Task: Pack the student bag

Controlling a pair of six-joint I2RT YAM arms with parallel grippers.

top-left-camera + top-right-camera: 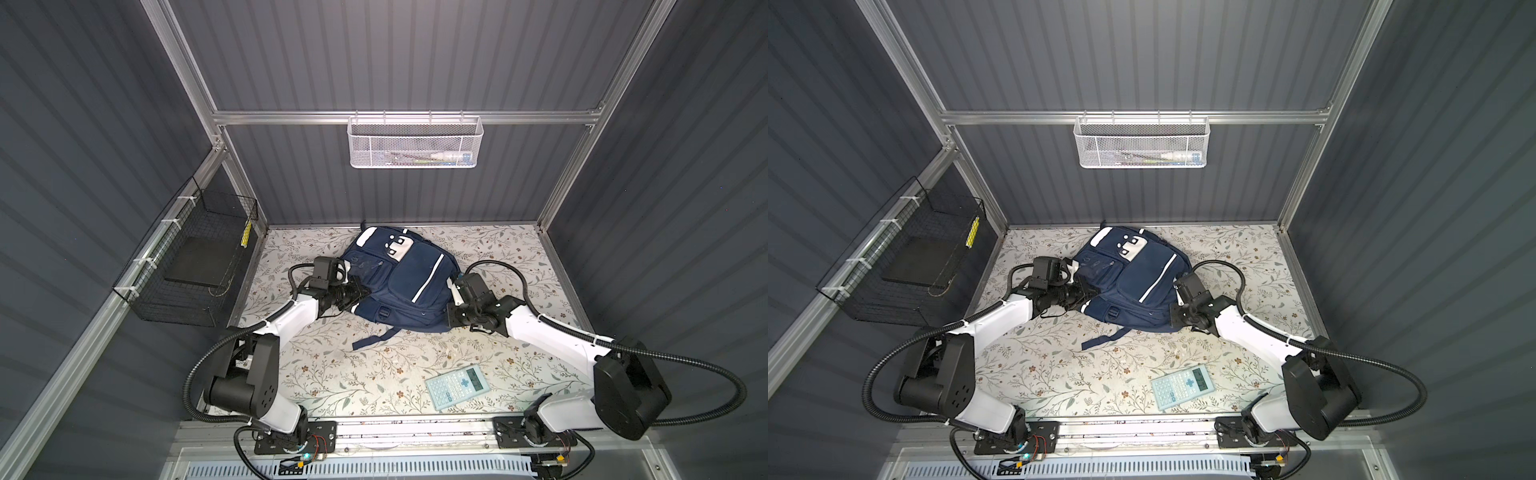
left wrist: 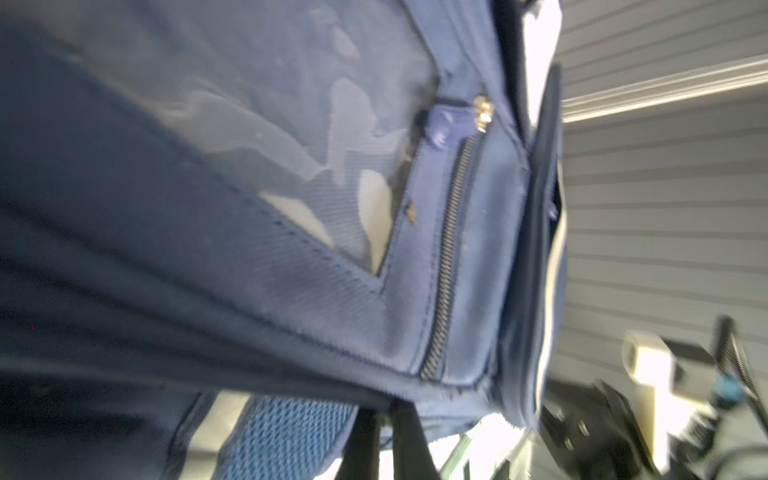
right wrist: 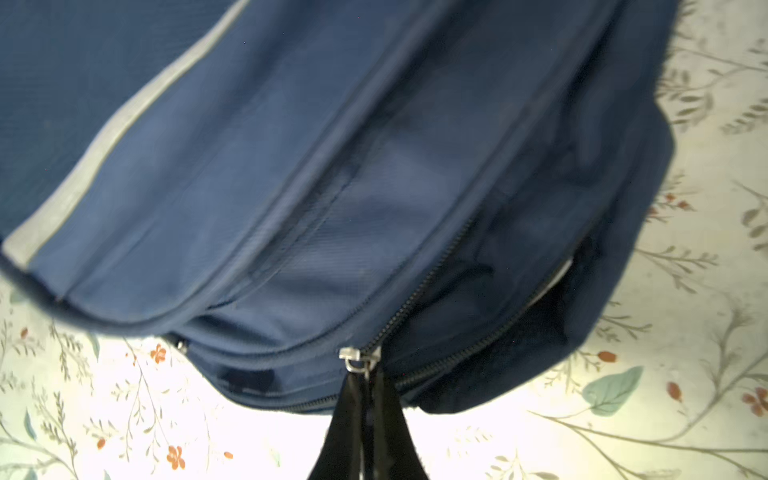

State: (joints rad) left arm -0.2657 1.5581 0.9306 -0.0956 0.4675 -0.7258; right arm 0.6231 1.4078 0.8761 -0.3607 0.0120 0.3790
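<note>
The student bag (image 1: 409, 286) is lying flat on the floral surface (image 1: 332, 374), toward the far middle, with its front pockets and white stripe trim facing up and its white buckled patch at the far end. In both top views one loose navy strap (image 1: 1106, 338) is trailing off its near edge onto the surface.

The left pincer (image 2: 386, 405) is reaching in at the bag's left side. In the left wrist view its two dark fingers (image 2: 409, 432) are standing close together with a narrow gap, their tips meeting the bag's lower seam beside a zipped pocket. Whether they are gripping the fabric or only touching it, I cannot tell; the view is blurred there.

The right pincer (image 3: 368, 378) is working at the bag's right side. In the right wrist view its fingers are pressed together and pinching the metal zipper pull (image 3: 359, 359) of the main compartment, at the edge of the bag nearest that arm. Beyond the pull, the zipper teeth are lying parted, and a dark gap is showing in the compartment.

A pale blue calculator (image 1: 457, 386) is lying face up on the surface, near and to the right, well apart from the bag. A white mesh basket (image 1: 415, 141) is hanging on the far wall with a few small items inside, and a black wire basket (image 1: 187, 270) is hanging on the left wall.
</note>
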